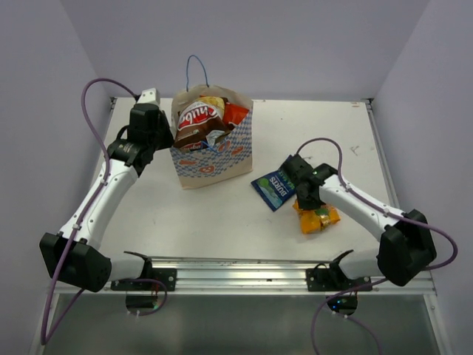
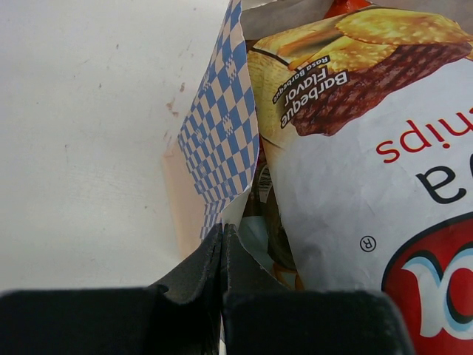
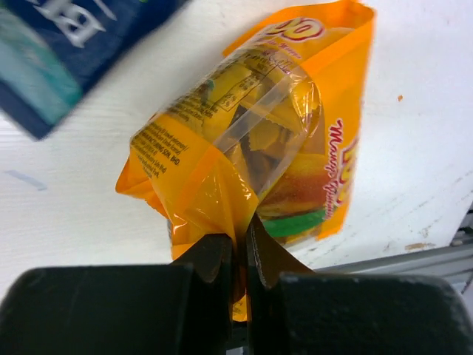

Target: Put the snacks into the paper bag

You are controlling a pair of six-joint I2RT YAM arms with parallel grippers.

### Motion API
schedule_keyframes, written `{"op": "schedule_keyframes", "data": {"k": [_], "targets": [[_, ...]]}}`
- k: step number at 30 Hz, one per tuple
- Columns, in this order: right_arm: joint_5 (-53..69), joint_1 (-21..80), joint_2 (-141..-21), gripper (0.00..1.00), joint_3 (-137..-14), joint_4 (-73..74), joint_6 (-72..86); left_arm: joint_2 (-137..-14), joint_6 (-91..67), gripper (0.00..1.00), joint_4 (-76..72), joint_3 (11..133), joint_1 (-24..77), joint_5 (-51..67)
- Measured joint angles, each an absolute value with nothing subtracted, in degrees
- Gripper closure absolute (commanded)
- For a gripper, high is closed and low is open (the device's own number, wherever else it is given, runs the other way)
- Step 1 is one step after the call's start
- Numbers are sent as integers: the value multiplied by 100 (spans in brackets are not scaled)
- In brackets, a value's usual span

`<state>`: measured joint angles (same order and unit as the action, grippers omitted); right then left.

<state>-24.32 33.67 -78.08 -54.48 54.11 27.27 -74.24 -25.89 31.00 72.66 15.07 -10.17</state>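
Right gripper [image 3: 238, 248] is shut tight on the crinkly end of the small orange packet [image 3: 244, 148], and the packet's long side points straight away from the fingers. I cannot be sure if the packet is off the table [image 1: 185, 222] or resting on it. It sits at the front right, close to the metal rail [image 1: 236, 266]. The paper bag [image 1: 214, 163] stands upright, off to the left and farther back from this gripper, with its mouth open to the top. The small dark blue packet [image 1: 273, 189] lies flat between the two, just beside the gripper, so the way over goes above it. Left gripper [image 2: 223, 240] is shut on the bag's left edge and holds it in place. Inside, the "Chuba" bag [image 1: 199, 118] fills most of the mouth, the red chip bag [image 1: 235, 112] pokes up at the back right, and one more packet sits low in front. The best room looks to be on the right side of the mouth, so I think the orange packet must go up, over, then down there end first. This gripper is nearer to both loose packets.
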Motion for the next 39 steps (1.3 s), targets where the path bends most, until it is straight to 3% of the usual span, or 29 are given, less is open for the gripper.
{"op": "schedule_keyframes", "data": {"k": [5, 12, 15, 20, 24, 28, 39], "targets": [[-1981, 3358, -7861, 100, -7277, 6049, 2480, -7424, -2585, 100, 3089, 7266, 1507, -910], [-937, 3380, -9771, 100, -12875, 5610, 1885, -7424, -2554, 100, 3033, 7266, 1503, -760], [-244, 3374, -10556, 100, -14394, 5164, 1984, -7424, -2536, 100, 3015, 7266, 1503, -725], [1234, 3380, -11072, 100, -14237, 3957, 2797, -7424, -2532, 100, 3002, 7266, 1503, -696], [1894, 3546, -11751, 100, -13990, 4003, 3153, -7424, -2530, 100, 3002, 7264, 1503, -692], [1448, 3885, -12429, 100, -14182, 4519, 2869, -7424, -2530, 100, 3072, 7249, 1516, -615], [-257, 4720, -12543, 100, -14411, 5905, 2010, -7426, -2534, 100, 3096, 7247, 1509, -572]]}}
